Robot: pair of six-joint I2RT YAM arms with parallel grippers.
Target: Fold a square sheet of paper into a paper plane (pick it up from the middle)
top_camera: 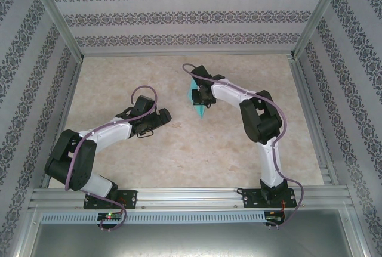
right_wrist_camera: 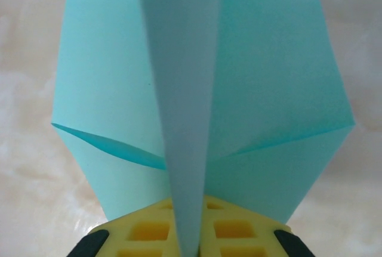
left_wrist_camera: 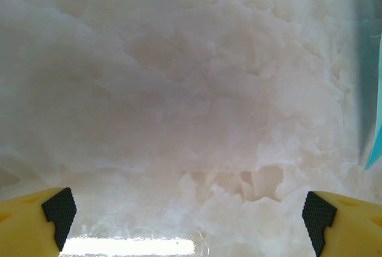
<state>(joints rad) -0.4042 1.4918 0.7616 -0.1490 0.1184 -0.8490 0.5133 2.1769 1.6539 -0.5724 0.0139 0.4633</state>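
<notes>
The square sheet of paper stands folded as a teal paper plane (right_wrist_camera: 268, 90), with a centre crease pointing at the camera and a layered wing spread to each side. My right gripper (right_wrist_camera: 190, 236) is shut on that crease, and its yellow fingers (right_wrist_camera: 143, 233) press together on the fold. In the top view the plane (top_camera: 194, 95) hangs by the right gripper (top_camera: 202, 98) over the back middle of the table. My left gripper (top_camera: 162, 117) is open, low over the table to the left of the plane. Its fingertips (left_wrist_camera: 59, 209) stand wide apart with nothing between them. A teal edge of the paper plane (left_wrist_camera: 375, 144) shows at the far right.
The marble-patterned table top (top_camera: 179, 149) is enclosed by patterned walls (top_camera: 179, 18) at the back and both sides. An aluminium rail (top_camera: 191, 200) carrying both arm bases runs along the near edge.
</notes>
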